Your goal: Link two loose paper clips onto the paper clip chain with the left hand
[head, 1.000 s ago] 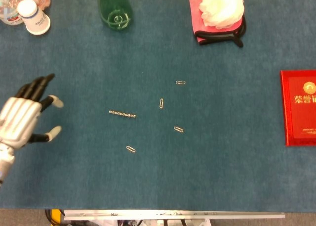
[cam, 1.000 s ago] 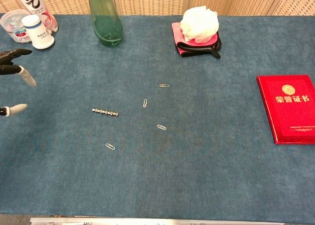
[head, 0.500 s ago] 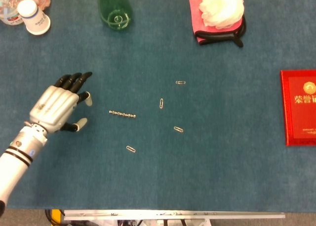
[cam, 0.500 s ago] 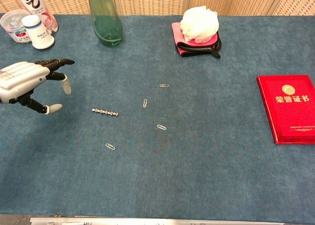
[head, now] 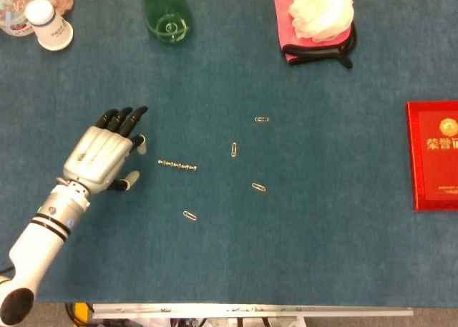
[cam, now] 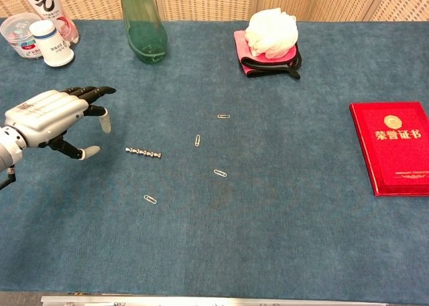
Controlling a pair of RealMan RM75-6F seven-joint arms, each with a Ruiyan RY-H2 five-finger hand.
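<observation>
A short paper clip chain lies on the blue table cloth, left of centre. Several loose paper clips lie around it: one nearer the front, one to the right, one upright in the middle, one further back. My left hand hovers just left of the chain, fingers spread, holding nothing. No right hand shows in either view.
A green glass bottle and white jars stand at the back left. A white puff on a pink pouch sits at the back. A red booklet lies at the right.
My left hand has come in from the left edge toward the chain, ending just short of its left end. The clips and chain have not moved.
</observation>
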